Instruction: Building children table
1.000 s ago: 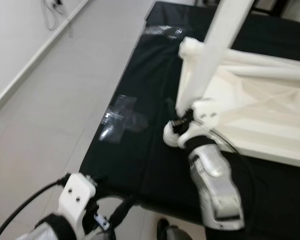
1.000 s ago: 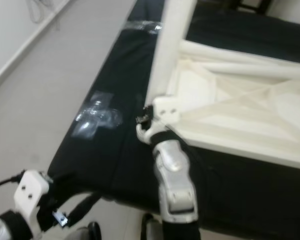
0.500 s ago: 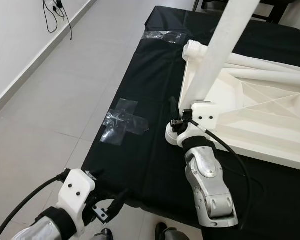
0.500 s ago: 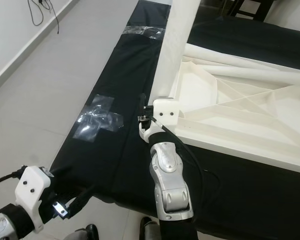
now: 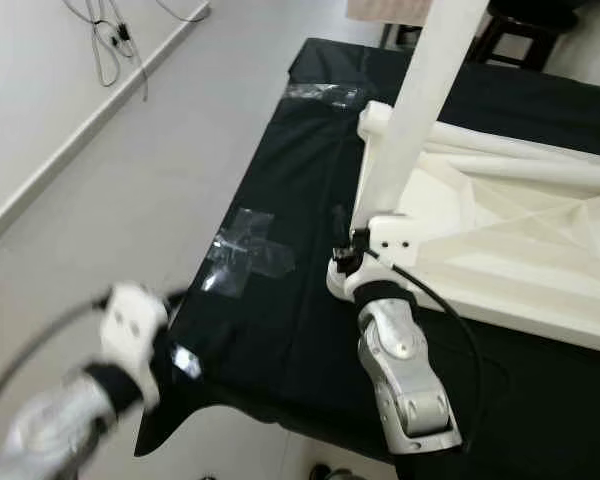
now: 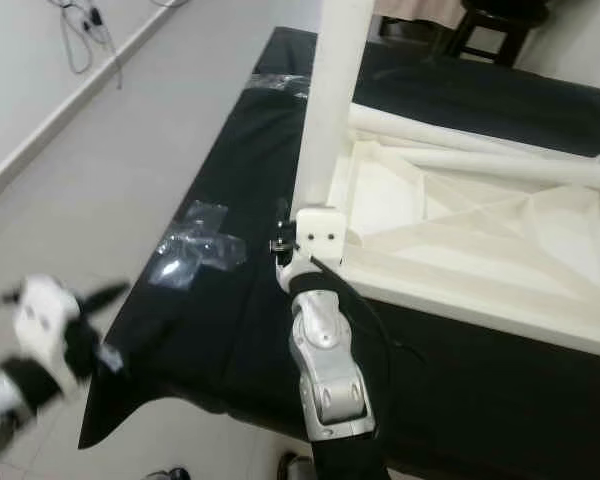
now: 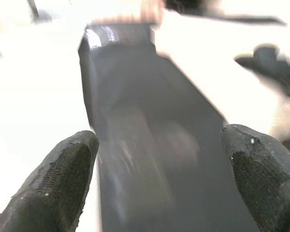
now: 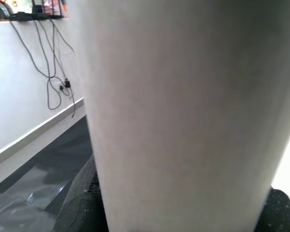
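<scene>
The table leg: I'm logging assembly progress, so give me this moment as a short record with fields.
table leg: white, upright at the near corner of the upturned tabletop
right gripper: shut on the leg's lower end
left gripper: open, holding nothing, blurred, by the near corner of the black cloth
surface: cloth on a table above a pale tiled floor, clear tape stuck on it
other parts: more white legs lying across the tabletop

white table leg (image 5: 420,110), black cloth (image 5: 300,150), seemingly pale grey floor (image 5: 130,190)
</scene>
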Tool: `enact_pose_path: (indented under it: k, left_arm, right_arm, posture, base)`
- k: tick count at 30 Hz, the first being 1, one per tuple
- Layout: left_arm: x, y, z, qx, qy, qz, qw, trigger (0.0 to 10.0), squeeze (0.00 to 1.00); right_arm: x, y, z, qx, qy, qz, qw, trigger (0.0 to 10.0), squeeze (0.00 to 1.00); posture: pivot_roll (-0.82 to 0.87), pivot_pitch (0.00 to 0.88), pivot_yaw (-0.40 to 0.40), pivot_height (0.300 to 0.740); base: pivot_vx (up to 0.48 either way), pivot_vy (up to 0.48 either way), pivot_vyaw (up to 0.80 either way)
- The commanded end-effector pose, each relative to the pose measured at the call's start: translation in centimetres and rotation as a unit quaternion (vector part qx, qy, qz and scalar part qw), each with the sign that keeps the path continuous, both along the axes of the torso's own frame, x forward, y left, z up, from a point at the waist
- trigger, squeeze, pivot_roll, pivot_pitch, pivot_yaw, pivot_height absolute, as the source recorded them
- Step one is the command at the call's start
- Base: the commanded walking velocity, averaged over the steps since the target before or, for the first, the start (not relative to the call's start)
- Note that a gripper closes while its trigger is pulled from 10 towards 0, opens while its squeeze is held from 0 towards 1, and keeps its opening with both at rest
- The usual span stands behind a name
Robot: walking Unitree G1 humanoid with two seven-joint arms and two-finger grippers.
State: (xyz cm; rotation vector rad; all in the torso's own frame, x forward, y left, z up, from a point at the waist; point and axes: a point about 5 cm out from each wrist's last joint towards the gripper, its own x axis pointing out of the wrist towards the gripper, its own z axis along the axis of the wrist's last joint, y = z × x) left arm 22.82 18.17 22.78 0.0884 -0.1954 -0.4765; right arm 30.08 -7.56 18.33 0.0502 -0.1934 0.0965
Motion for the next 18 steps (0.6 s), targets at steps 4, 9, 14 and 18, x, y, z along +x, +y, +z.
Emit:
enact_pose_path:
  k: [4,9,14,18]
  left_arm:
    - [2.3,0.6,2.9,-0.024,-0.027,-0.021,0.999,10.0,0.13]
    - [3.9,-0.6,6.7,-0.062,-0.065,-0.098,0.991,10.0,1.0]
    - [6.1,-3.6,11.0,-0.063,-0.063,-0.264,0.96,10.0,1.0]
    - [7.4,-4.8,12.3,-0.059,-0.055,-0.305,0.949,10.0,1.0]
  right_arm:
    - [-1.5,4.1,-6.3,0.055,0.159,0.043,0.985,10.0,0.0]
    - [-1.2,4.3,-6.3,0.055,0.157,0.046,0.985,10.0,0.0]
    - [-0.8,5.0,-6.2,0.053,0.151,0.061,0.985,10.0,0.0]
    - [-0.6,5.3,-6.2,0.052,0.148,0.066,0.985,10.0,0.0]
  posture:
    - [0.01,0.191,-0.037,0.74]
    - [0.02,0.174,-0.043,0.74]
    - [0.02,0.164,-0.039,0.74]
    - [0.01,0.159,-0.035,0.74]
  base:
    - [0.0,0.0,0.0]
    - [0.0,0.0,0.0]
    - [0.0,0.0,0.0]
    - [0.0,0.0,0.0]
